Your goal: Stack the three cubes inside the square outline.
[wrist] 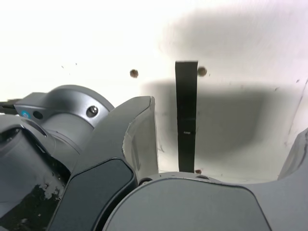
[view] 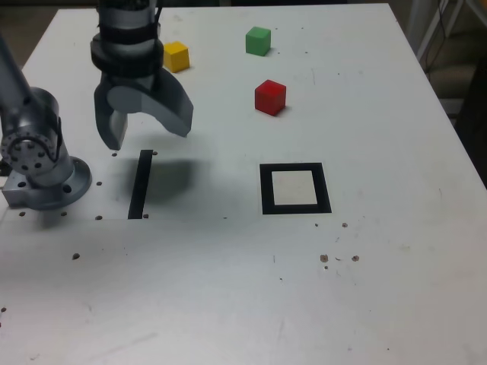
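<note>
Red cube (view: pixel 270 97) looks the nearest pick, so the empty, wide-open gripper (view: pixel 148 129) should centre above it, descend straight, then carry it to the square (view: pixel 295 188).

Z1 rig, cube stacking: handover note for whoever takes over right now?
Gripper: jaws open, empty, hanging above the thin black strip at the exterior view's left.
Small red cube, yellow cube and green cube: all apart on the white table, far side, none inside the outline.
Thick black square outline: empty, white centre showing.
Done: nothing stacked.
Left: all three cubes to pick and stack in the outline.
</note>
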{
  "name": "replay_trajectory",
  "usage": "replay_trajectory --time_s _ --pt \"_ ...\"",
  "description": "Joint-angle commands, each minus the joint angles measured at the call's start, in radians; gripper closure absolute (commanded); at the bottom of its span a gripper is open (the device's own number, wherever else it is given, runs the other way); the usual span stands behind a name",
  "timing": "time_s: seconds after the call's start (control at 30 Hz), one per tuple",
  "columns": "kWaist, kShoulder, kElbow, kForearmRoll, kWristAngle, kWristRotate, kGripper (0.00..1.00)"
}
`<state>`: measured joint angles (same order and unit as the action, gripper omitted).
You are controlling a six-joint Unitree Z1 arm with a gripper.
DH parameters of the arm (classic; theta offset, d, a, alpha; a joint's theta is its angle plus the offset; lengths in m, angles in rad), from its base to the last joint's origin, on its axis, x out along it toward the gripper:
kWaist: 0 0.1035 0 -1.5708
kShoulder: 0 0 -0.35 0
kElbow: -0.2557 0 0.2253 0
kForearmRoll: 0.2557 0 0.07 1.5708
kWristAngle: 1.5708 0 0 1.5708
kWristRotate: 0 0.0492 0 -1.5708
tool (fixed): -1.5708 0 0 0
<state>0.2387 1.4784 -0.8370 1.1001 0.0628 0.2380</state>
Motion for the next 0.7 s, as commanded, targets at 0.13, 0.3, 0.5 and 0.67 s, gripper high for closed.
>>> replay_trajectory --time_s 0.13,0.3,0.5,0.67 --pt "0.068 0.023 -0.028 0.009 0.023 0.046 0.0" --pt "0.116 0.039 -0.056 0.011 0.034 0.078 0.0" --pt "0.145 0.075 -0.122 0.023 0.046 0.116 0.0" --pt "0.163 0.117 -0.173 0.029 0.049 0.146 0.0"
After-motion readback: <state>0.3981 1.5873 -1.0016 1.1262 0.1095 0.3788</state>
